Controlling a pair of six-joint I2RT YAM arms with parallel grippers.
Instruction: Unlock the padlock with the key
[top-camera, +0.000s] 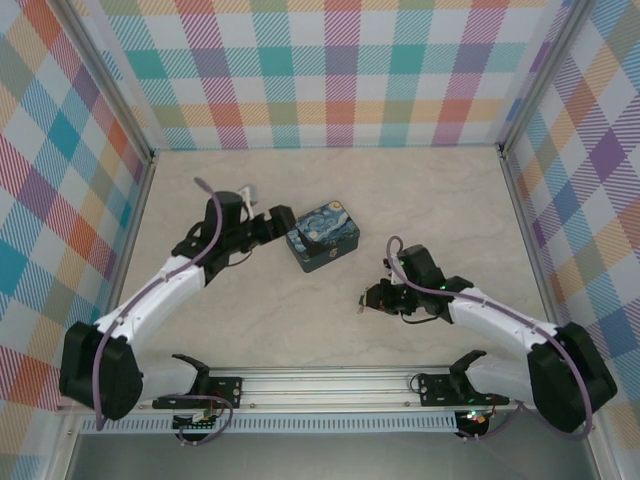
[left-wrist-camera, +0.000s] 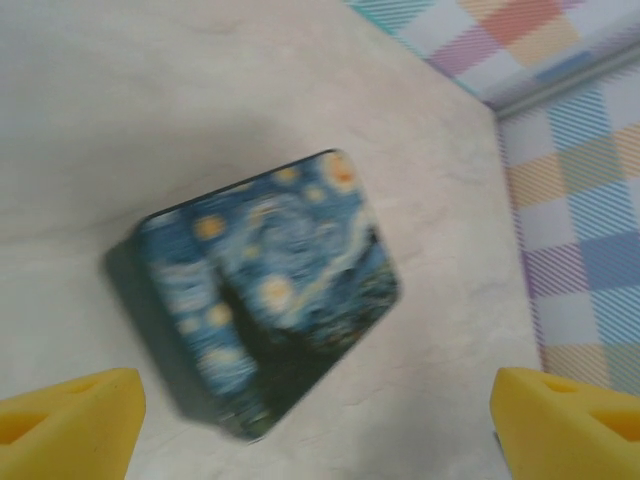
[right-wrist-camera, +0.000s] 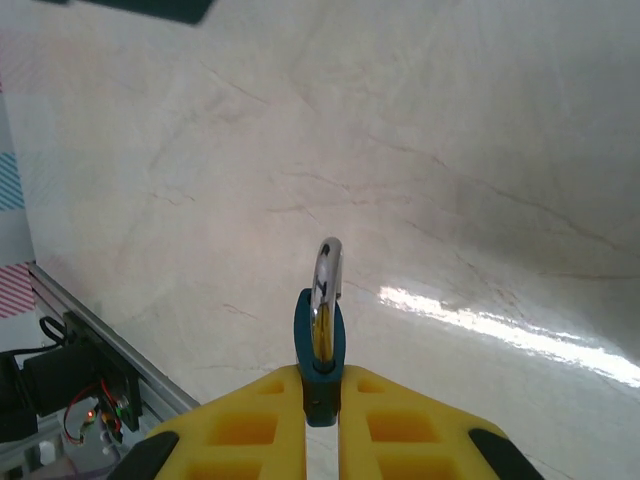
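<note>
Our right hand (right-wrist-camera: 320, 425) is squeezed shut on the padlock (right-wrist-camera: 320, 335), to the right of the tin (left-wrist-camera: 270, 290). The padlock's loop points straight away from the hand. Our left hand (left-wrist-camera: 318, 425) is wide open and holds nothing, high up, to the left of the tin.

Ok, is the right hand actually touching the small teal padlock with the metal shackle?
Touching. The right wrist view shows the small teal padlock clamped between the right hand's two yellow fingers, no gap either side.
</note>
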